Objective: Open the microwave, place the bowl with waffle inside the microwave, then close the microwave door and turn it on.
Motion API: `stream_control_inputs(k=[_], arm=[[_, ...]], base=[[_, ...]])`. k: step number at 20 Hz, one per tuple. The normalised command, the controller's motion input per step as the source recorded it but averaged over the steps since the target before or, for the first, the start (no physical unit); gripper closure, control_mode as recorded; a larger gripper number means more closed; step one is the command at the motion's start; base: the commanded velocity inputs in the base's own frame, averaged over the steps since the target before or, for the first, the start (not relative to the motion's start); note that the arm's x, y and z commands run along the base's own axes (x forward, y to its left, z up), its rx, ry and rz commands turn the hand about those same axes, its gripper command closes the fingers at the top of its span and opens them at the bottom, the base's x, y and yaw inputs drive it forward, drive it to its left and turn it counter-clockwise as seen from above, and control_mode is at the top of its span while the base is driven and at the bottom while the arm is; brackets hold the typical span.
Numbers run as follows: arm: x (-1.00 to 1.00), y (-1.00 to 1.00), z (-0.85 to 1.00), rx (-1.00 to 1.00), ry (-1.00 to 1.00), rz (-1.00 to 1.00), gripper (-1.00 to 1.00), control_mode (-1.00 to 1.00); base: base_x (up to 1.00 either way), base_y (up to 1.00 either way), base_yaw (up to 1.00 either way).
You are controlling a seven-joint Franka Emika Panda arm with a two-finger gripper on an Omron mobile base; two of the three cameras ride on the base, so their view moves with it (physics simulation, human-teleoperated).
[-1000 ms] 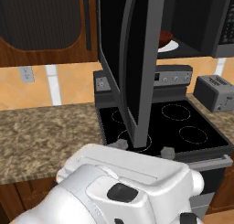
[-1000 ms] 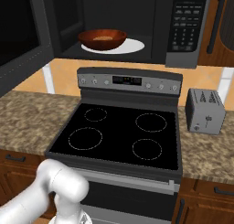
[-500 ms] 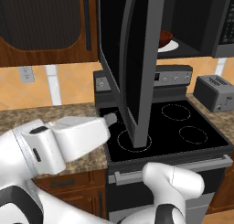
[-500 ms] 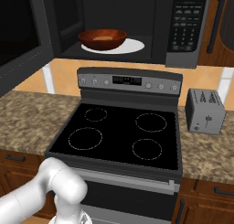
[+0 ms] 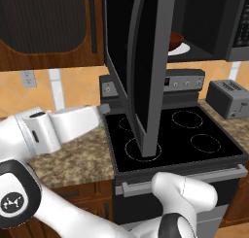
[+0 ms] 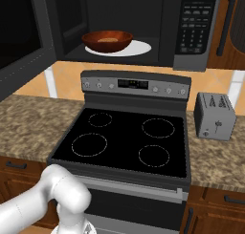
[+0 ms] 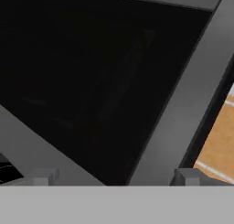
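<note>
Bowl (image 6: 107, 41) with waffle sits on the turntable inside the microwave (image 6: 143, 23) at 12 o'clock. Gripper (image 7: 114, 175) — fingers wide, empty — faces the open door (image 5: 146, 67); a glancing push might slip off the frame.

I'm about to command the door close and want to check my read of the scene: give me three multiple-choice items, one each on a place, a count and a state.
1. Where is the reddish-brown bowl with waffle?
A. on the black glass-top stove
B. on the white turntable plate inside the black microwave
C. on the granite counter

2. How many burner rings does the black glass-top stove show?
A. two
B. four
C. six

3. The dark glass microwave door is:
A. open
B. shut
C. missing

Answers: 1 B, the bowl sits on the white turntable plate in the black microwave; 2 B, four rings are drawn on the glass; 3 A, the door stands swung out over the stove.
</note>
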Motion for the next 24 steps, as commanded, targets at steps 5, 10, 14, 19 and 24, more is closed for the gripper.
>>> stream_control_inputs(k=[5, 10, 14, 19, 24], arm=[[0.21, -0.18, 0.00, 0.00, -0.01, -0.04, -1.00, -1.00], [0.26, -0.24, 0.00, 0.00, 0.00, -0.05, -1.00, -1.00], [0.22, -0.25, 0.00, 0.03, -0.03, -0.05, -1.00, -1.00], [0.01, -0.50, 0.01, 0.16, -0.14, -0.01, -1.00, -1.00], [0.00, -0.95, 0.01, 0.31, -0.17, 0.00, -1.00, -1.00]], base=[[0.00, 0.00, 0.00], [0.00, 0.00, 0.00], [0.00, 0.00, 0.00], [0.00, 0.00, 0.00], [0.00, 0.00, 0.00]])
